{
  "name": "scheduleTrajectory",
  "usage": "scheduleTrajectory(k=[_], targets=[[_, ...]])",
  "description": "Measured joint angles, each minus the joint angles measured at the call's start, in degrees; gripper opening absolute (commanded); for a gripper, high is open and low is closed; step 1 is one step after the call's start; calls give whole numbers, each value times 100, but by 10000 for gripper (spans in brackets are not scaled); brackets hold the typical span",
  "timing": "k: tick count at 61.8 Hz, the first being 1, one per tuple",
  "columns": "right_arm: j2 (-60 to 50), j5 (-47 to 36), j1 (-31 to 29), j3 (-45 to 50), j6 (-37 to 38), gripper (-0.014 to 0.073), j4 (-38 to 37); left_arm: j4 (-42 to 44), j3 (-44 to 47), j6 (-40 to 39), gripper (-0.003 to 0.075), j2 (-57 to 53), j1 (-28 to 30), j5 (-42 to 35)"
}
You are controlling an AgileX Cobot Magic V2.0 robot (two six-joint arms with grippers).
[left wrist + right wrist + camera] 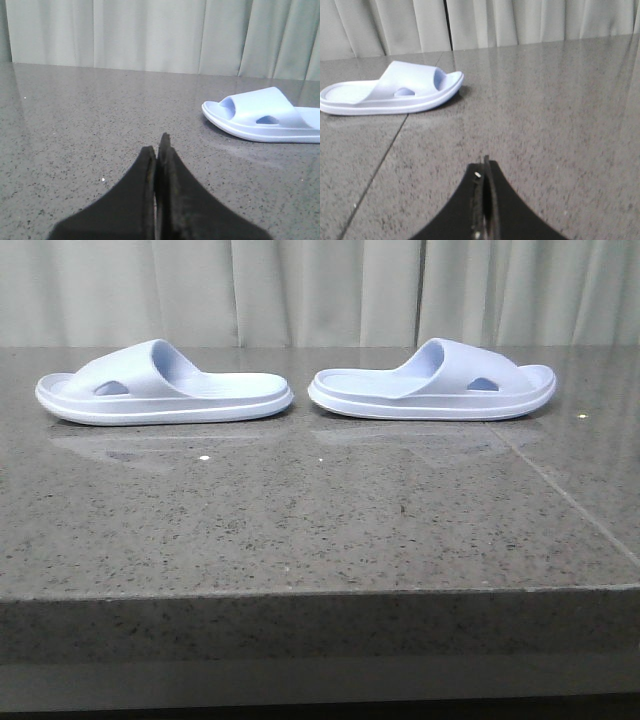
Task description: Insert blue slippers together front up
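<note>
Two pale blue slippers lie flat on the dark speckled stone table (300, 510), side on, heels facing each other with a small gap. The left slipper (160, 385) also shows in the left wrist view (265, 117). The right slipper (435, 382) also shows in the right wrist view (390, 90). Neither arm shows in the front view. My left gripper (157, 147) is shut and empty, low over bare table, well short of its slipper. My right gripper (485, 167) is shut and empty, also over bare table, apart from its slipper.
A pale curtain (320, 290) hangs behind the table's far edge. A thin seam (570, 500) runs across the stone on the right. The table's front edge (320, 590) is near the camera.
</note>
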Motion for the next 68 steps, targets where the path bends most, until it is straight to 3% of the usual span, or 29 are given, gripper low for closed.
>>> scheduleTrajectory(k=[13, 24, 33, 38, 42, 50, 55, 57, 60, 68], targets=[[208, 945, 0, -1294, 0, -108, -439, 238, -1239, 0, -20, 600, 0, 1036], [972, 1728, 0, -2080, 0, -108, -534, 265, -1740, 0, -20, 1468, 0, 1132], [1192, 1820, 0, -2186, 0, -99, -547, 265, -1773, 0, -1, 1651, 0, 1146], [1192, 1800, 0, -2186, 0, -32, -558, 277, -1778, 0, 90, 1651, 0, 1146], [1192, 1786, 0, -2186, 0, 64, -558, 277, -1778, 0, 225, 1651, 0, 1146], [1192, 1773, 0, -2186, 0, 361, -558, 277, -1778, 0, 545, 1651, 0, 1146], [1192, 1773, 0, -2186, 0, 495, -558, 277, -1778, 0, 678, 1651, 0, 1146], [1192, 1773, 0, -2186, 0, 548, -558, 277, -1778, 0, 706, 1651, 0, 1146], [1192, 1773, 0, -2186, 0, 598, -558, 277, -1778, 0, 689, 1651, 0, 1146], [1192, 1773, 0, -2186, 0, 604, -558, 277, -1786, 0, 673, 1651, 0, 1146]])
